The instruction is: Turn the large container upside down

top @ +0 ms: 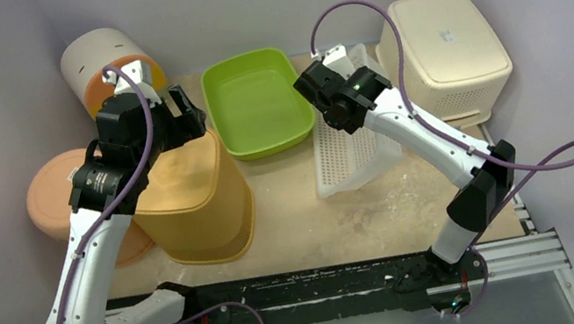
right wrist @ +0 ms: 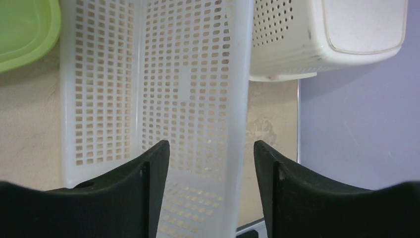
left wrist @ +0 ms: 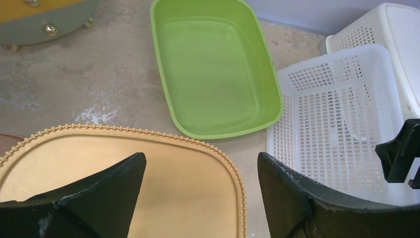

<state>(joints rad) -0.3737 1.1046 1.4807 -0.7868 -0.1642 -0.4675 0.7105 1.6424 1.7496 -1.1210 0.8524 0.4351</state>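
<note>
The large container [top: 194, 198] is a mustard-yellow, rounded-rectangular tub standing on the surface just near-left of the green tray [top: 255, 101], close to its corner. Its flat, closed face, edged with a beaded trim, points up, and its walls flare wider toward the surface.

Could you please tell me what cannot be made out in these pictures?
Top view: the right gripper has its fingertips hidden under its wrist.
Top view: the peach tub is half covered by the left arm and yellow bin.
Left wrist view: the yellow bin's near part is cut off by the bottom edge and left gripper.
Right wrist view: the white basket runs off the top and bottom edges.
</note>
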